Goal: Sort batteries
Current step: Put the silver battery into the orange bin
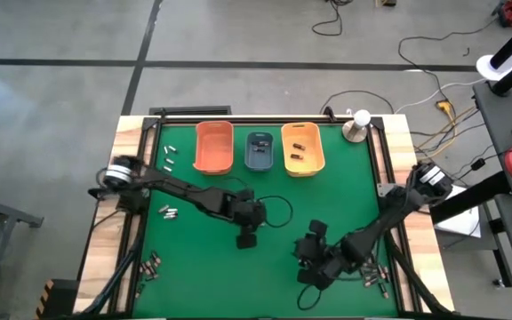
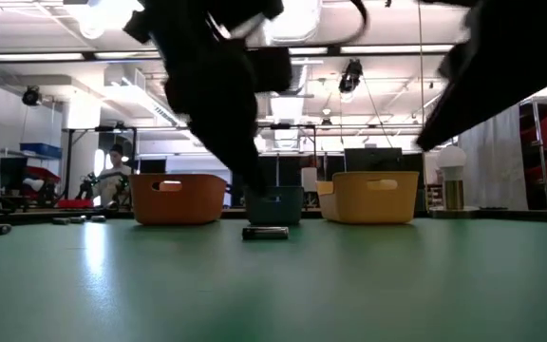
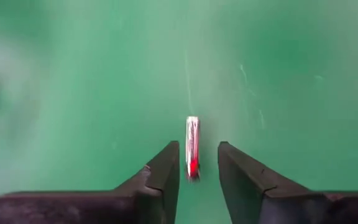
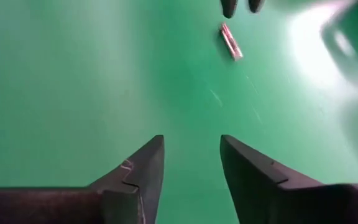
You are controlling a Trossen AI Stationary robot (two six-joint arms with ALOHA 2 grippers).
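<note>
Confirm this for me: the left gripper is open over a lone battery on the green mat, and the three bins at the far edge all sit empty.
Not quite. The left gripper is open over the lone battery on the green mat, but the bins are not all empty. The high view shows batteries in the yellow-orange bin; the orange bin looks empty, and the blue-grey bin holds something dark.

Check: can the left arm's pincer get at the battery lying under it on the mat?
Probably yes. The left pincer is open, its fingers either side of the battery lying on bare green mat, with nothing between them. The right pincer is open too, farther off.
</note>
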